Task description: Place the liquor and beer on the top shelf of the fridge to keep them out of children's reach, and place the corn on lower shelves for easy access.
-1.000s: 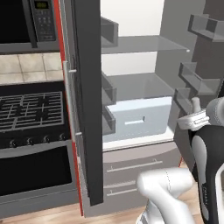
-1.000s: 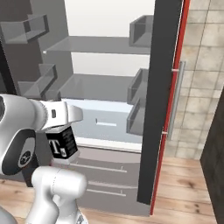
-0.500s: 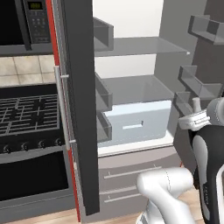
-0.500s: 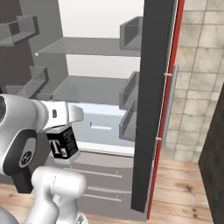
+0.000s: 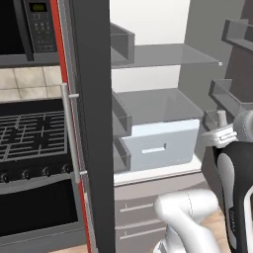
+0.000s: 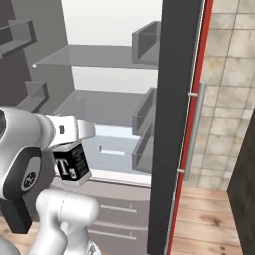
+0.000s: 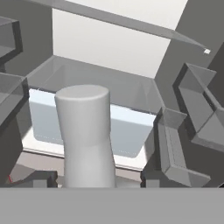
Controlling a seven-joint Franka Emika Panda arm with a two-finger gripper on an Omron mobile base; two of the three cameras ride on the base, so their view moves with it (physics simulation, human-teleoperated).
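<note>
The claw (image 6: 72,149) was clamped on the liquor (image 6: 71,165), a pale bottle with a black label that had a white letter T on it. In the right base view the bottle hung under the white hand, in front of the open fridge (image 6: 114,107) and just before the white drawer (image 6: 117,149). In the left base view the slim neck of the bottle (image 5: 222,119) stood up beside the hand, at the right side of the picture. In the hand view the neck (image 7: 86,135) rose upright and close to the camera, and behind it were the white drawer (image 7: 131,131) and the door bins (image 7: 192,127). The top shelf (image 5: 163,54) was a thin grey slab high in the fridge, and the bottle was clearly lower than it, about at the height of the drawer. The lower shelf (image 5: 158,104) lay just above the drawer. The fridge doors stood open on both sides; the dark edge of one door (image 5: 91,123) with a red stripe was near the black oven (image 5: 34,148).
</note>
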